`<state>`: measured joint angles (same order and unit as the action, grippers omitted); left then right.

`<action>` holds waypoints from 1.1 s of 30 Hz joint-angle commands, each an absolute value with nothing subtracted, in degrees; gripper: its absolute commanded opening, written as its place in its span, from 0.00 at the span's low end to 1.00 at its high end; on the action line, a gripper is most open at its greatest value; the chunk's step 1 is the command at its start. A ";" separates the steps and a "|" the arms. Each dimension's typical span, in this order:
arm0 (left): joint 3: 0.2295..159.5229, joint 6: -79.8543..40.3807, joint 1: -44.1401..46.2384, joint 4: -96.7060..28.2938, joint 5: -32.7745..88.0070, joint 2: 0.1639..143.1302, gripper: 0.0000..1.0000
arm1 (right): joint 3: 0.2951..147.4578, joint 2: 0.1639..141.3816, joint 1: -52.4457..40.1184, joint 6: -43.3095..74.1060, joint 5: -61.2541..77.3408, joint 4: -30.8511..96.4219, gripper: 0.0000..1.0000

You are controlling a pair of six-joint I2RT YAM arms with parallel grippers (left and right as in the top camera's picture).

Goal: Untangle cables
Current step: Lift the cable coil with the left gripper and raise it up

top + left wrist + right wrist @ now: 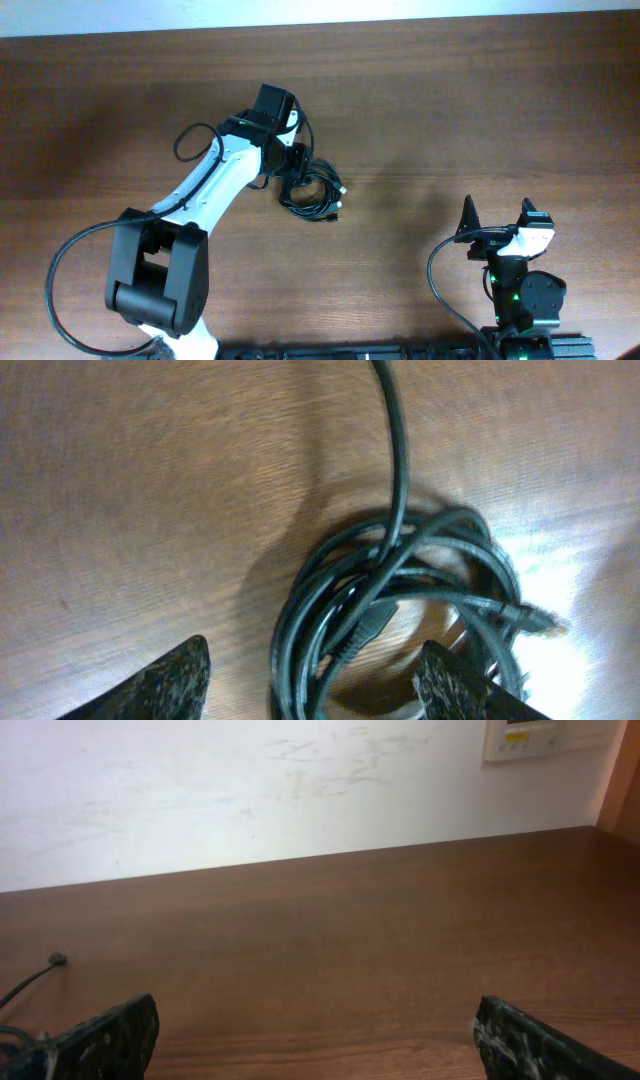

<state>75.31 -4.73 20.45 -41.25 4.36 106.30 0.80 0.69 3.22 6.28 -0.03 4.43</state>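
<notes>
Where the brown table [480, 90] is seen from overhead, my left arm [215, 180] reaches from the near left toward the middle, and it covers the left edge of the cables [318, 195]. They lie as one loose black coil on the wood, with small plug ends [343, 190] poking out on its right side. In the wrist view, my left gripper [310, 685] is released: its jaws stand wide apart over the coil. The left finger [165, 680] is clear of every strand, and the right finger [450, 685] overlaps the coil's near right loops. One strand [395, 440] leaves the coil and runs straight to the far side. A thicker arm wire [188, 140] loops out left of the wrist, apart from the coil. My right gripper [497, 215] hangs at the near right, well apart from the cables, with its jaws spread and nothing between them. Ahead of it are bare wood, a white wall [250, 790] and a wall panel [530, 735].
</notes>
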 commanded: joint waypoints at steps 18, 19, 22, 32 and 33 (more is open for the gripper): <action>73.43 7.20 20.45 -40.47 2.42 109.27 0.41 | 0.32 0.32 3.40 6.96 -0.71 4.51 0.99; 73.43 7.18 20.45 -40.21 1.80 110.10 0.37 | 0.32 0.32 3.40 6.96 -0.69 4.51 0.99; 73.43 7.18 20.45 -39.00 0.51 111.59 0.34 | 0.32 0.32 3.40 6.96 -0.69 4.51 0.99; 72.77 7.14 20.45 -38.81 0.21 113.84 0.23 | 0.32 0.32 3.40 6.96 -0.71 4.51 0.99; 72.34 6.87 20.45 -38.74 0.25 113.89 0.20 | 0.32 0.32 3.40 6.96 -0.71 4.51 0.99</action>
